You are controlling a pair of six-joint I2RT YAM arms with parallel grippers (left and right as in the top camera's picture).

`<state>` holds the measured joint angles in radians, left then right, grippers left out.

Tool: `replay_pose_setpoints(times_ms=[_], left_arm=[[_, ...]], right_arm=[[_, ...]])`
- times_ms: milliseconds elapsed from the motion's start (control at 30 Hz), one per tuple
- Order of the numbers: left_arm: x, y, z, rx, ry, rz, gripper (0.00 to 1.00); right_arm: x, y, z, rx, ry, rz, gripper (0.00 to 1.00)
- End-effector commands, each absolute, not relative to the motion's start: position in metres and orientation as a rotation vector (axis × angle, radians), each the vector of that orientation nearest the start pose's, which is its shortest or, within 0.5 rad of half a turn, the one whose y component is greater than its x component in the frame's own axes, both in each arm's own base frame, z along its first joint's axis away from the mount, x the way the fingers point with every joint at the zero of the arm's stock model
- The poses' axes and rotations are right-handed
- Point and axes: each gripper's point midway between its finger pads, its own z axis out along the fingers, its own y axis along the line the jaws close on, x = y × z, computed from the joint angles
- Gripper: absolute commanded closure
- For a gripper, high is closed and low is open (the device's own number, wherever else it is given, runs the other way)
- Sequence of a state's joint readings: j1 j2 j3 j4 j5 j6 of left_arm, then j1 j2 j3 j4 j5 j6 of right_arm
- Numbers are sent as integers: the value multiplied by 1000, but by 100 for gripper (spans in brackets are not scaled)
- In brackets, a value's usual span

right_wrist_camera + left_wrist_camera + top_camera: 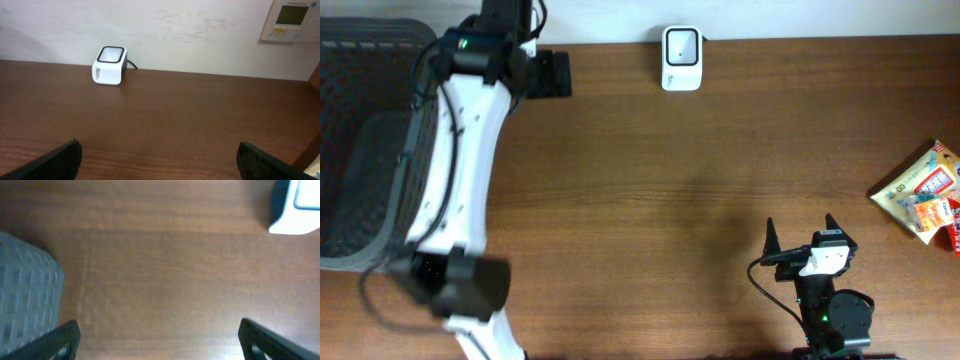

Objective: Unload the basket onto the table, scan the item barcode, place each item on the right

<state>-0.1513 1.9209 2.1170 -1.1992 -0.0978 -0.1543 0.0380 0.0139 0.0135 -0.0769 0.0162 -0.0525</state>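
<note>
The item, a yellowish snack packet [918, 188] lying with a red one, is at the table's right edge. The white barcode scanner [681, 44] stands at the back middle, also seen as the scanner [109, 65] by the wall and the scanner [295, 207] at the top right corner. My left gripper [555, 72] hovers at the back left, to the left of the scanner, open and empty [162, 342]. Near the front edge, my right gripper [801, 232] faces the back wall, open with nothing between its fingers [160, 162]. The packets are to its right.
A dark grey mesh basket [360, 150] fills the far left of the table, its corner [25, 295] close to my left fingers. The white left arm [455, 170] stretches along the basket's right side. A wall thermostat [292, 20] hangs behind the table.
</note>
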Motion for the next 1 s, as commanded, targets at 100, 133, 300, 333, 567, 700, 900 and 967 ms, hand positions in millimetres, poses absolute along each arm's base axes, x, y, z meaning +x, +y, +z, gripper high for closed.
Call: replay_pose_setpoints(times_ms=[100, 133, 300, 333, 567, 700, 900, 967], left_arm=[[406, -49, 263, 155, 2457, 39, 1], [394, -47, 258, 164, 2443, 40, 1], [340, -39, 230, 254, 2332, 71, 1], [333, -38, 226, 251, 2311, 70, 1], [292, -28, 191, 221, 2221, 68, 1], [273, -14, 187, 160, 2096, 84, 1], [252, 3, 182, 84, 1969, 115, 1], [247, 7, 184, 63, 1917, 119, 1]], right_arm=[[246, 7, 155, -64, 1649, -21, 2], [246, 7, 155, -64, 1649, -21, 2], [246, 7, 155, -64, 1649, -21, 2], [246, 7, 155, -64, 1649, -21, 2], [246, 7, 155, -64, 1649, -21, 2], [246, 7, 155, -64, 1649, -21, 2], [246, 7, 155, -64, 1649, -21, 2], [246, 7, 155, -64, 1649, -21, 2]])
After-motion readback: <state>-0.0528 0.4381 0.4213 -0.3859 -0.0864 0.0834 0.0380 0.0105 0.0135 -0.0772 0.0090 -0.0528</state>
